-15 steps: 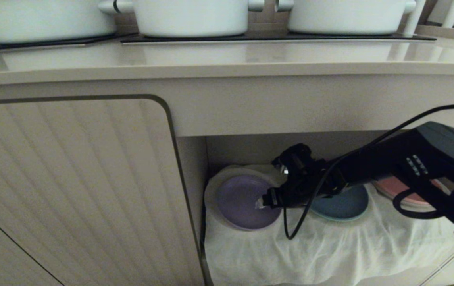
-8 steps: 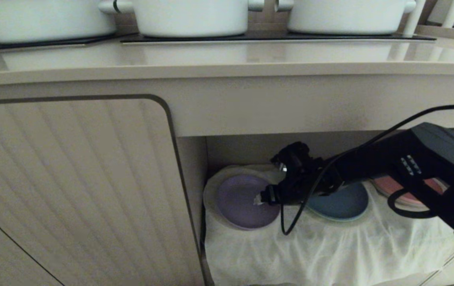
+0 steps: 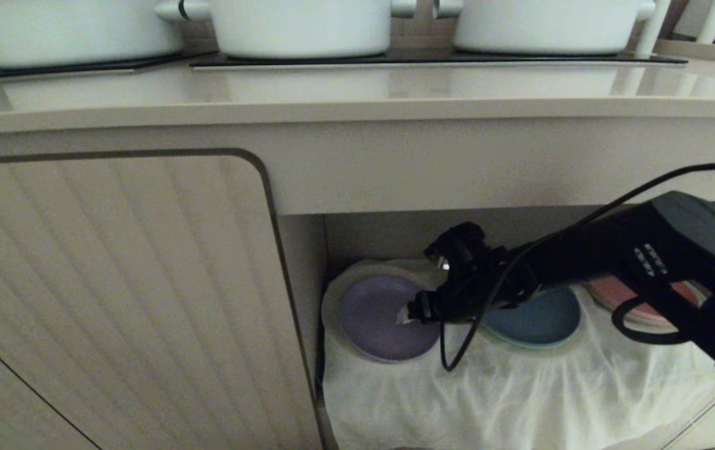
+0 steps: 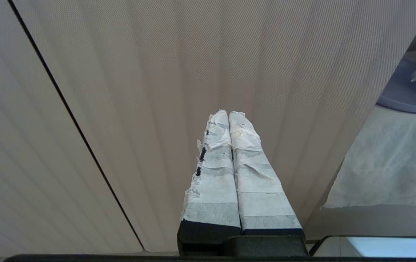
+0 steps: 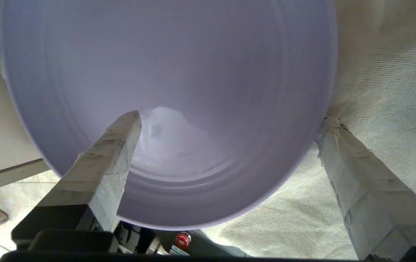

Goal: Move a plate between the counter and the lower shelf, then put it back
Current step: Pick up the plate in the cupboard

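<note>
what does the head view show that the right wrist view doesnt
Only the head view shows the counter with white pots, the cabinet door, and the blue plate and pink plate. Only the right wrist view shows both right pincer fingers, spread open astride the rim. Both show the purple plate on the white cloth.

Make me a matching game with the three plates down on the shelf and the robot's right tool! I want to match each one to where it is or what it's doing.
Things:
1. purple plate
2. blue plate
3. pink plate
4. right tool

Places or states:
A. middle of the white cloth
B. open, one finger over the purple plate
C. farthest right, partly behind the arm
D. farthest left, by the cabinet wall

Pairs: 1-D, 2-A, 3-C, 4-B
</note>
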